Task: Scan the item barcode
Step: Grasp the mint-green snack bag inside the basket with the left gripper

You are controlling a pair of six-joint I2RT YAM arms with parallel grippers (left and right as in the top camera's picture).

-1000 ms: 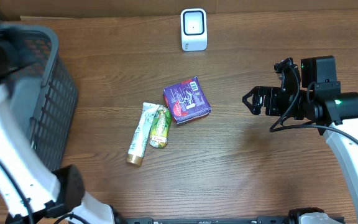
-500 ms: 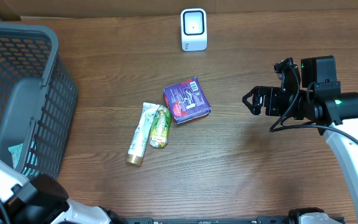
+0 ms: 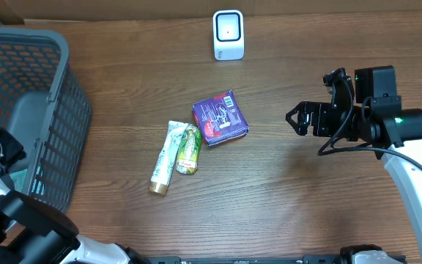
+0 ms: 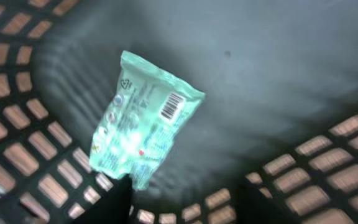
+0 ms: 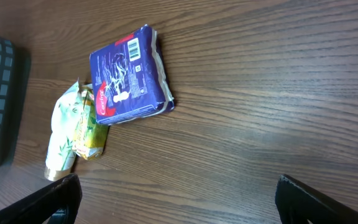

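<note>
Left hand (image 4: 185, 208) spread, gripping nothing. Its fingers sit well above mint-green packet (image 4: 143, 118), which lies barcode-up on basket (image 3: 64, 110) floor. Right hand (image 3: 299, 119) wide open, empty, above counter (image 3: 306, 198) — purple packet (image 3: 220, 117), tube (image 3: 165, 158), green pouch (image 3: 189, 149) to its left; barcode scanner (image 3: 228, 34) at far edge.

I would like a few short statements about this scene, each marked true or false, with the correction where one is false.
1. A white scanner stands on the table. True.
2. The purple packet lies inside the basket. False: it lies on the table, outside the basket.
3. A mint-green packet lies in the basket with its barcode showing. True.
4. The right tool is shut on the tube. False: it is open and holds nothing, and the tube lies on the table.
</note>
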